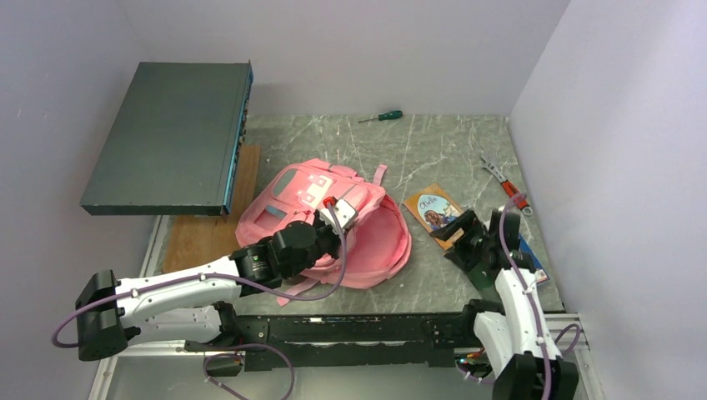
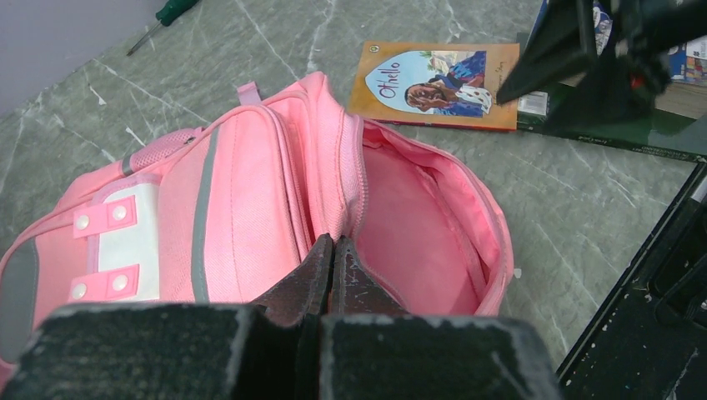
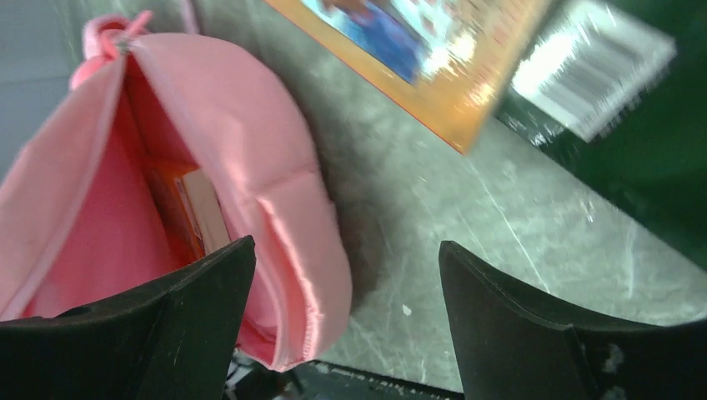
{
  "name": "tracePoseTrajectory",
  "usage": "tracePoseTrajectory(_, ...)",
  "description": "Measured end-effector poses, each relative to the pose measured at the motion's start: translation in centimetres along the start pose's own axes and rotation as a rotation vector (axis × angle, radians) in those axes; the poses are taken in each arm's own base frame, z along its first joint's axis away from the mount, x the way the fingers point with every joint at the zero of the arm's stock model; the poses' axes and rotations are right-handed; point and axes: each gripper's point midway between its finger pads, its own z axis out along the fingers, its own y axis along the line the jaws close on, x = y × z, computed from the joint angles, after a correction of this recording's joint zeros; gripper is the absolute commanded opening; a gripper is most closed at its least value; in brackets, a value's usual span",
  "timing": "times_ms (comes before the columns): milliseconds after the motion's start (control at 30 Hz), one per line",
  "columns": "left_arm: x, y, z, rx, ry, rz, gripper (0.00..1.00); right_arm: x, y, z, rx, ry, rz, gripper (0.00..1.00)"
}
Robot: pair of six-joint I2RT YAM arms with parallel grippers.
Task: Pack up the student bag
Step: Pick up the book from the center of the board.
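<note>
Closest to your lens in the left wrist view, the left jaws are pressed fully together, their tips at the zip rim of the main compartment of the student bag (image 2: 250,208); you cannot tell whether any fabric is caught between them. That bag lies flat on the table (image 1: 433,150), left of centre, its front pockets to the left and its mouth gaping toward the right. Inside the mouth, what looks like an orange book (image 3: 196,217) rests against the pink lining. Your right jaws stand wide apart with nothing between them, hovering over bare table just beside the bag's rim. An Othello paperback (image 1: 432,210) lies just beyond them, next to a green book (image 3: 650,142). At the far edge you have a screwdriver (image 1: 382,117); a wrench lies well off to the right.
</note>
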Motion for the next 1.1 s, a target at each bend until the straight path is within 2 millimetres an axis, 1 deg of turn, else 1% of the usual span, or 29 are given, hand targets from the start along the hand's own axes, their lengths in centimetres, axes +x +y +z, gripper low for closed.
tracePoseTrajectory(67,0.0,-0.1,0.0,0.006,-0.001,0.000,0.00,1.9,-2.0,0.9,-0.005,0.058,0.123,0.80)
tracePoseTrajectory(100,-0.1,-0.1,-0.1,0.007,-0.002,0.000,0.00,2.5,-2.6,1.1,-0.010,0.075,0.170,0.80)
tracePoseTrajectory(133,-0.1,-0.1,-0.1,0.007,-0.002,0.000,0.00,3.1,-3.1,1.3,-0.024,0.084,0.218,0.80)
tracePoseTrajectory(200,-0.2,-0.1,-0.2,0.009,-0.004,0.000,0.00,3.5,-3.4,1.5,-0.052,0.080,0.277,0.80)
tracePoseTrajectory(367,-0.3,-0.1,-0.3,0.015,-0.007,-0.001,0.00,2.3,-3.5,2.2,-0.104,-0.003,0.311,0.79)
tracePoseTrajectory(500,-0.2,-0.3,-0.3,0.023,-0.004,0.001,0.00,2.0,-5.1,3.3,-0.088,-0.063,0.345,0.77)
tracePoseTrajectory(567,-0.2,-0.3,-0.4,0.026,-0.003,0.002,0.00,1.7,-5.3,3.6,-0.090,-0.090,0.354,0.76)
tracePoseTrajectory(700,-0.3,-0.4,-0.5,0.033,-0.007,-0.001,0.00,0.0,-5.7,3.9,-0.093,-0.180,0.332,0.71)
tracePoseTrajectory(833,-0.3,-0.5,-0.5,0.041,-0.005,0.000,0.00,-0.4,-5.8,4.4,-0.123,-0.215,0.332,0.66)
tracePoseTrajectory(933,-0.3,-0.5,-0.6,0.044,-0.004,0.003,0.00,-0.7,-5.8,4.7,-0.136,-0.231,0.332,0.59)
tracePoseTrajectory(1100,-0.2,-0.5,-0.6,0.044,-0.003,0.004,0.00,-1.4,-6.0,5.0,-0.135,-0.261,0.338,0.43)
